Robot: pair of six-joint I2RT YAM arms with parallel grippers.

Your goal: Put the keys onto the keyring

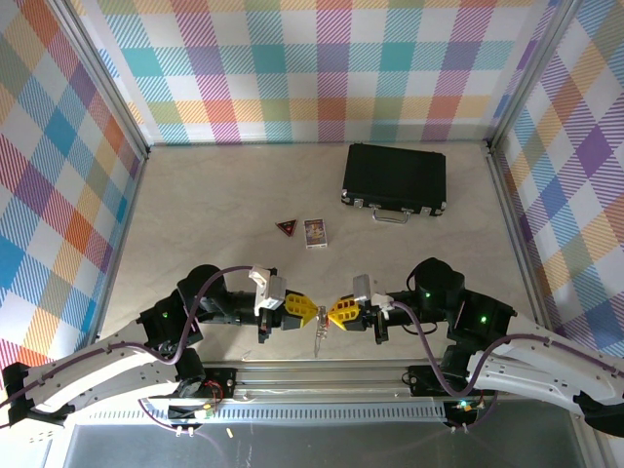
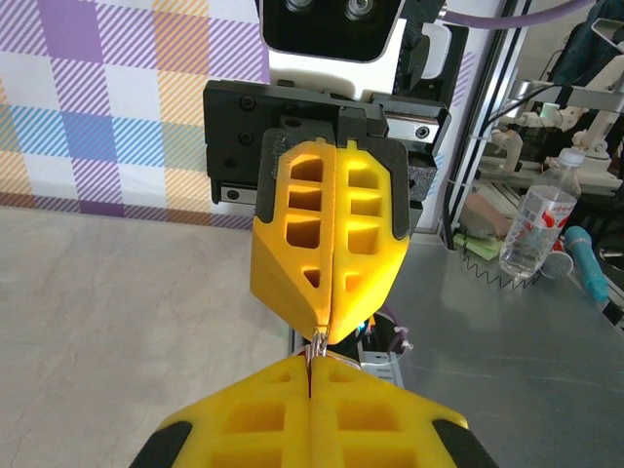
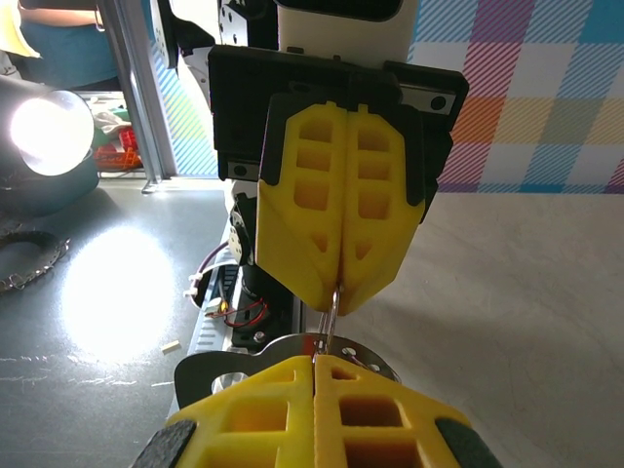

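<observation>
Squarely between the two sets of tips sits the keyring [image 1: 320, 339]. From above it is a thin silver sliver that starts where the grippers meet and runs toward the near edge, across the line of the arms. The left gripper [image 1: 314, 310] and right gripper [image 1: 331, 312] face each other nose to nose over it, each with its yellow fingers pressed together, so neither arm is nearer.

The coming move turns on that long axis. The ring lies across both approach lines, so I judge any threading has to run along the arms, tip toward tip.

The right wrist camera adds what the top view lacks. A thin wire of the keyring [image 3: 331, 310] comes out of the closed seam of the left gripper [image 3: 336, 292] and runs down to the right gripper [image 3: 314, 361]. I read that as the left pinching the ring. Whether the right nips the ring or a key I cannot tell; the key is too small to separate from the wire.

The left wrist camera shows a mere glint of the keyring [image 2: 316, 343] where the left gripper [image 2: 310, 366] meets the right gripper [image 2: 327, 331].

Well apart, up the table, lie a badge [image 1: 286, 227], a card [image 1: 316, 232] and a black case [image 1: 395, 180].
</observation>
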